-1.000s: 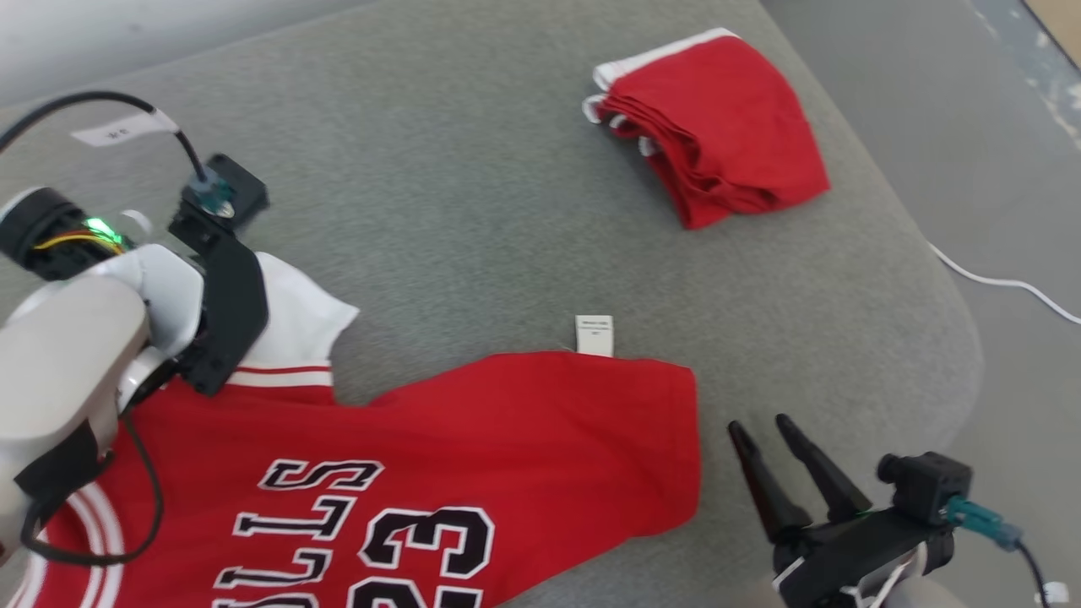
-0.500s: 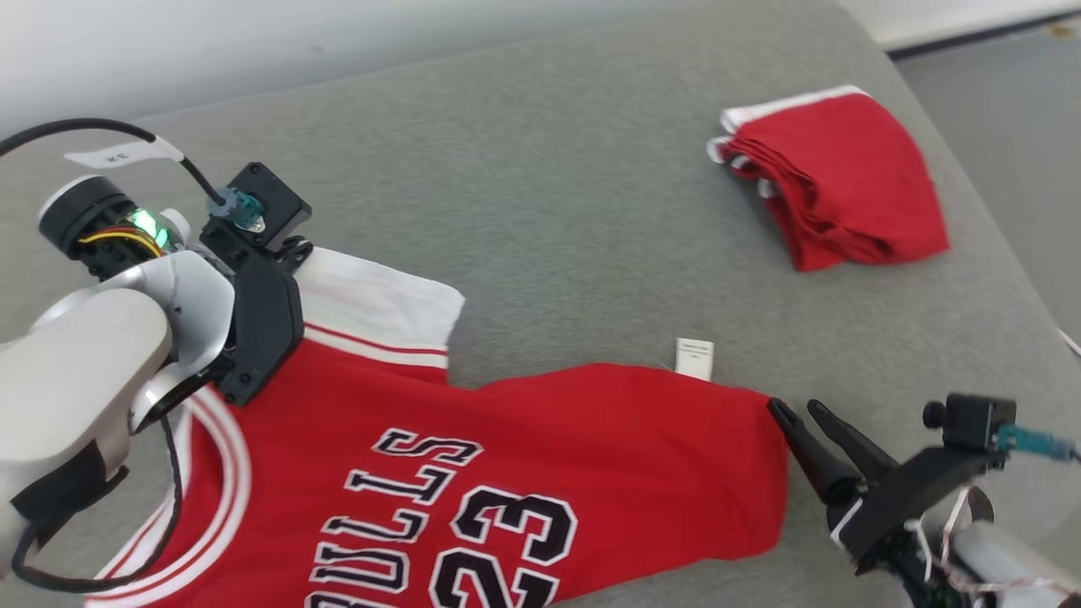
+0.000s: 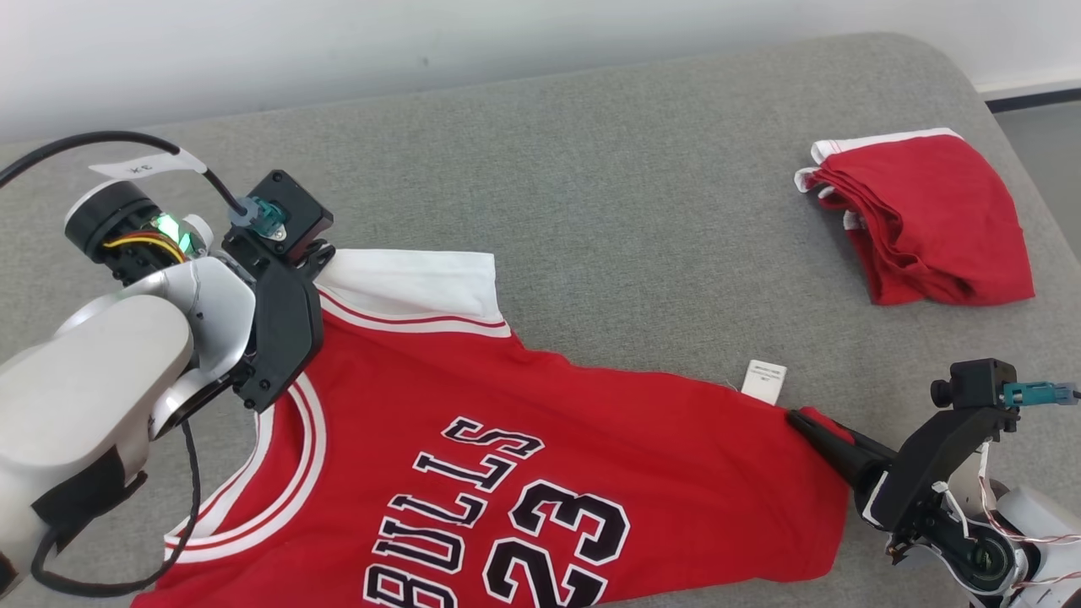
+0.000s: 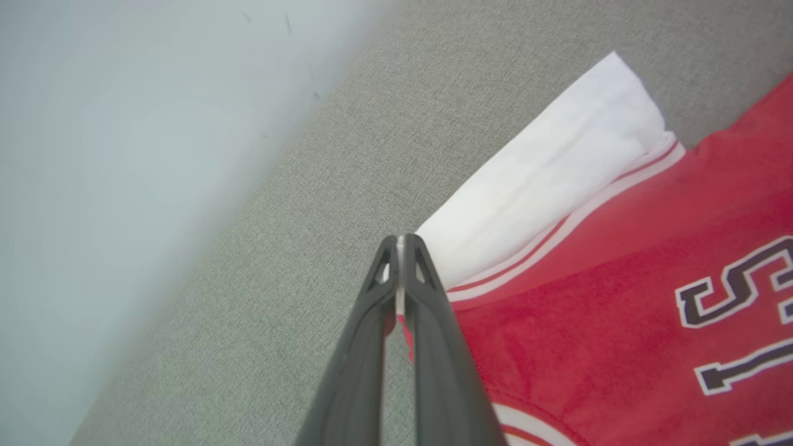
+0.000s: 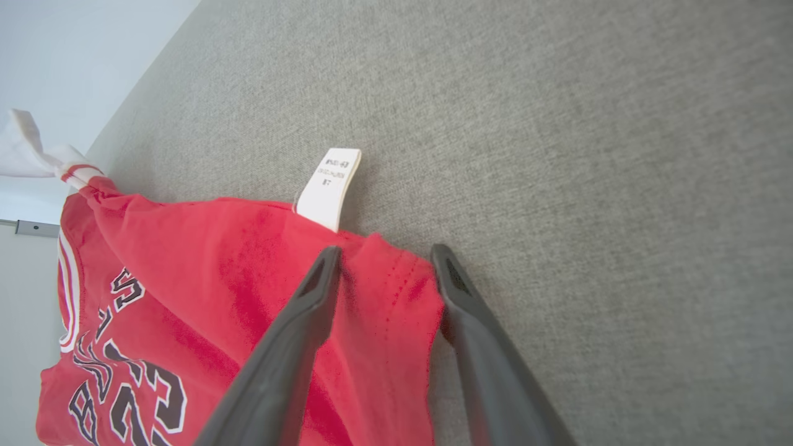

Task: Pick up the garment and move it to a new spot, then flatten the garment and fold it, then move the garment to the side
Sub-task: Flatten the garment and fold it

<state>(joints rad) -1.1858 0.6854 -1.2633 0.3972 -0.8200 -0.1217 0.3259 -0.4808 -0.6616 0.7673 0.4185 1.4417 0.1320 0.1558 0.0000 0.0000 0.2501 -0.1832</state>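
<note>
Grey padded surface (image 3: 591, 169): red jersey (image 3: 549, 439) spread, folded red garment (image 3: 929, 219) apart.

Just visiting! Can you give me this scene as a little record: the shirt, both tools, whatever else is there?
Surface: grey fabric top
Garment: red jersey, spread out, lettering up
Left tool: shut on the jersey's white edge
Right tool: open, fingers astride the jersey's hem corner
Also there: folded red cloth, lying apart from the jersey

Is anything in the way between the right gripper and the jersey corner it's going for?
Nothing visible. The right gripper has its open fingers either side of the jersey corner; the white label lies just beyond, outside them.
</note>
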